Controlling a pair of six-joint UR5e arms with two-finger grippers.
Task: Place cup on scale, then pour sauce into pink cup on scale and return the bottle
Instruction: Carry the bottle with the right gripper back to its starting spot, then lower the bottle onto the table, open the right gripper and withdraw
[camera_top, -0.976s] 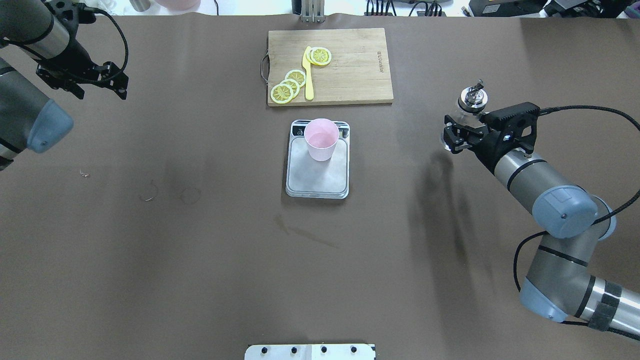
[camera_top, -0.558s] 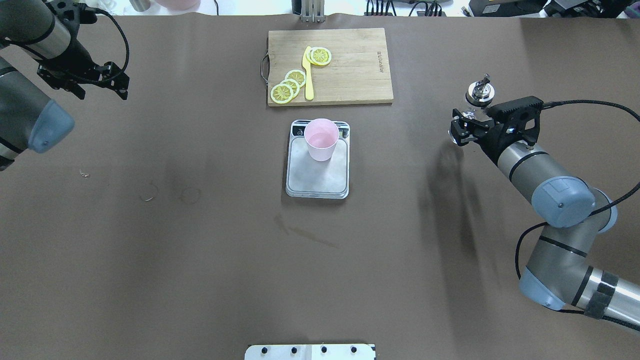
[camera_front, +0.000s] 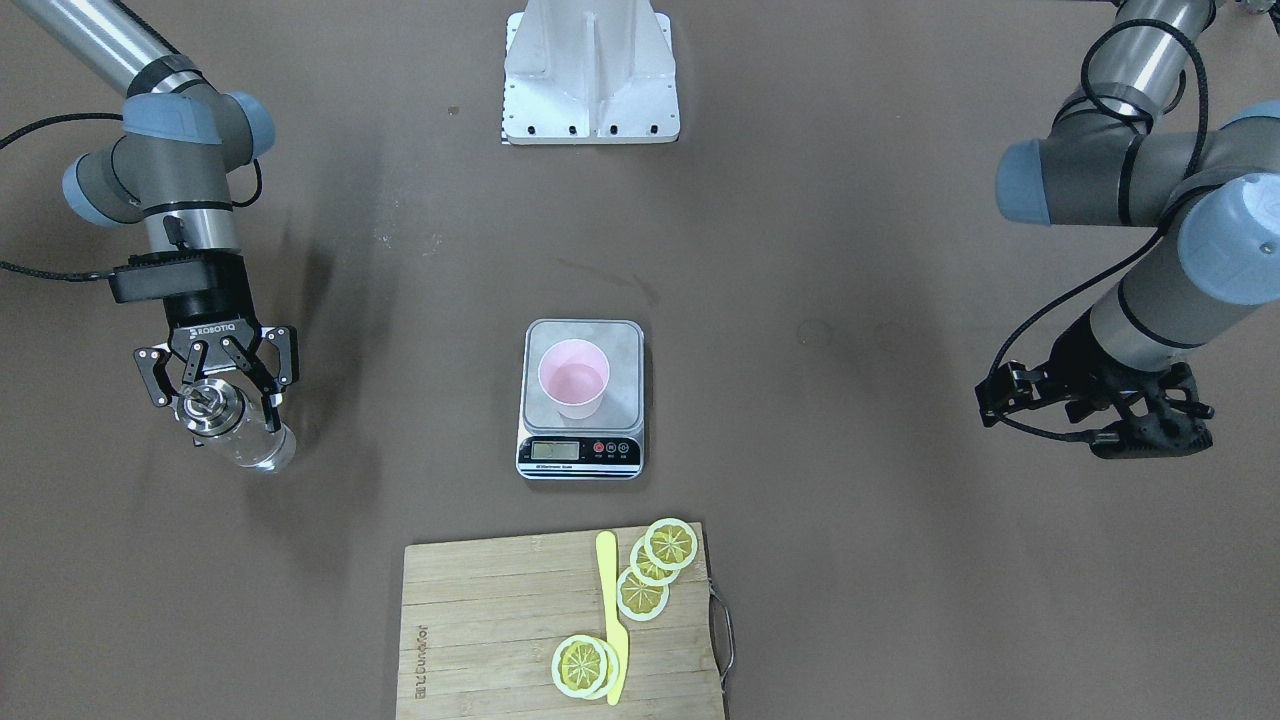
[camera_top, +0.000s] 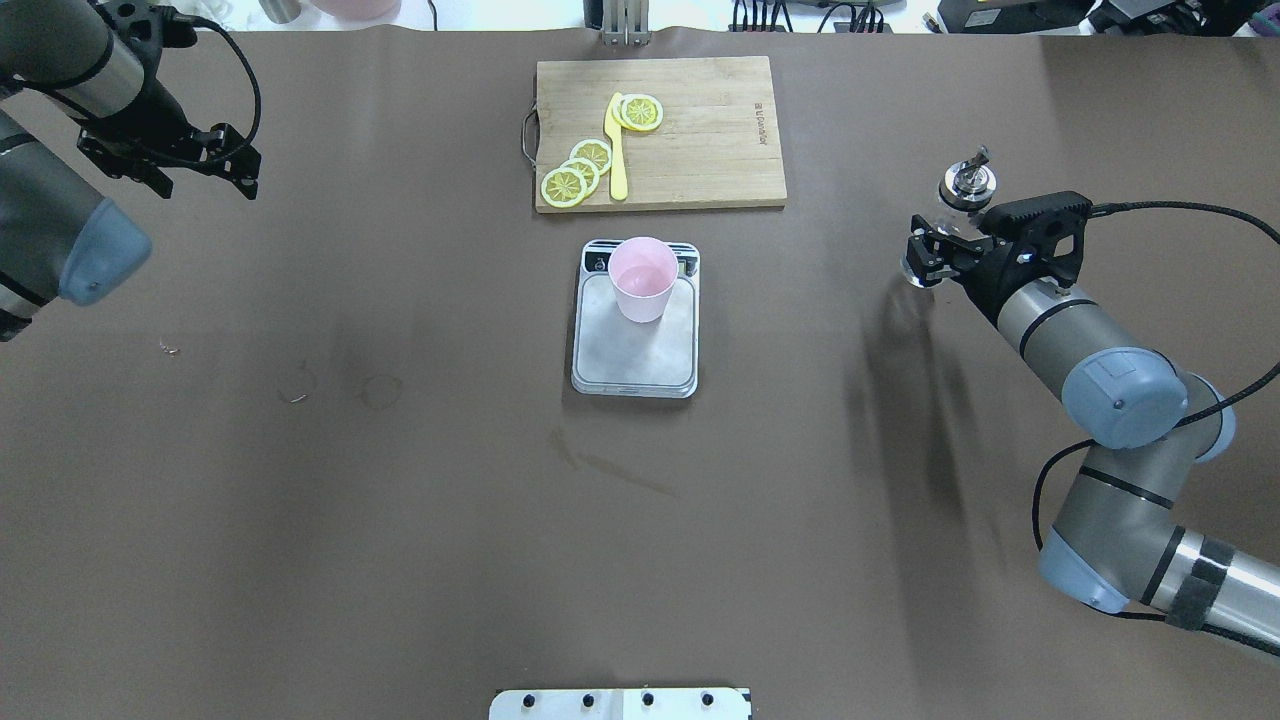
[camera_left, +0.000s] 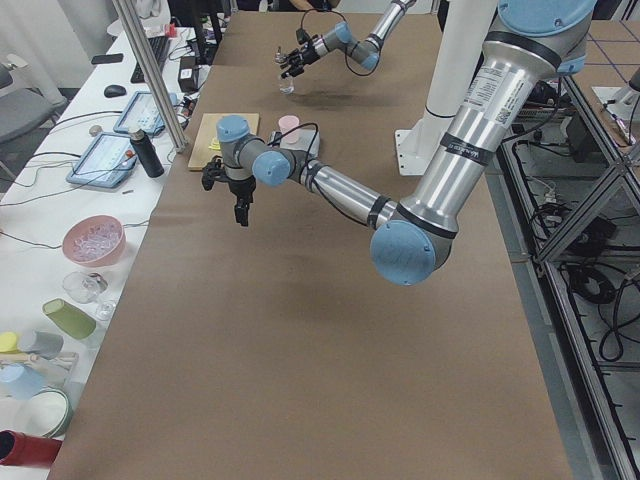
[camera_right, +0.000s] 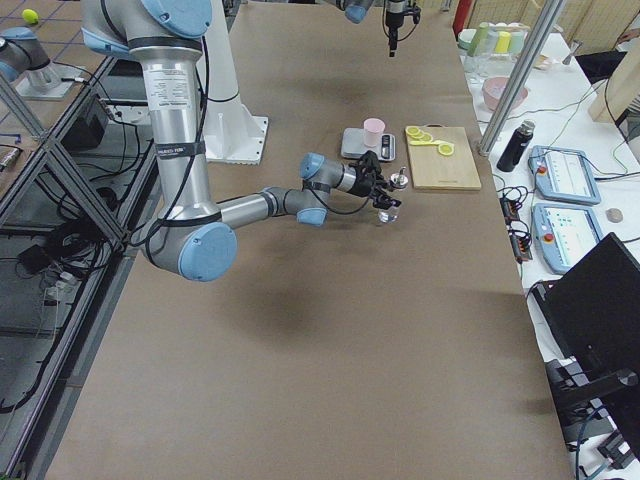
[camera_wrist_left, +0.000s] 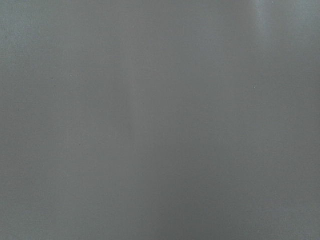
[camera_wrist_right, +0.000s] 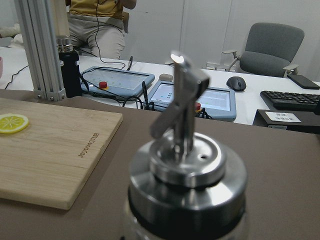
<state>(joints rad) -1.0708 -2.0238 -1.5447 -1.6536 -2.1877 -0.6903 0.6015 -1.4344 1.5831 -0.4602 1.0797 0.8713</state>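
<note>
The pale pink cup (camera_top: 642, 278) stands upright on the silver-grey scale (camera_top: 634, 355) at the table's middle; it also shows in the front view (camera_front: 573, 378) behind the scale's display strip (camera_front: 580, 452). My right gripper (camera_top: 925, 258) is shut on the clear glass bottle (camera_top: 962, 186), held upright far to the scale's right. The bottle's silver pourer cap fills the right wrist view (camera_wrist_right: 187, 170). The bottle's glass body (camera_front: 250, 445) looks clear. My left gripper (camera_top: 200, 180) is open and empty at the far left.
A wooden cutting board (camera_top: 700, 130) with lemon slices (camera_top: 578, 170) and a yellow knife (camera_top: 617, 150) lies just beyond the scale. The robot's white base plate (camera_top: 620, 703) sits at the near edge. Tablets and desks stand past the table's far edge.
My right gripper has carried the bottle further right and slightly farther from the robot, away from the scale. The left arm has barely moved. The cup and scale are unchanged.
</note>
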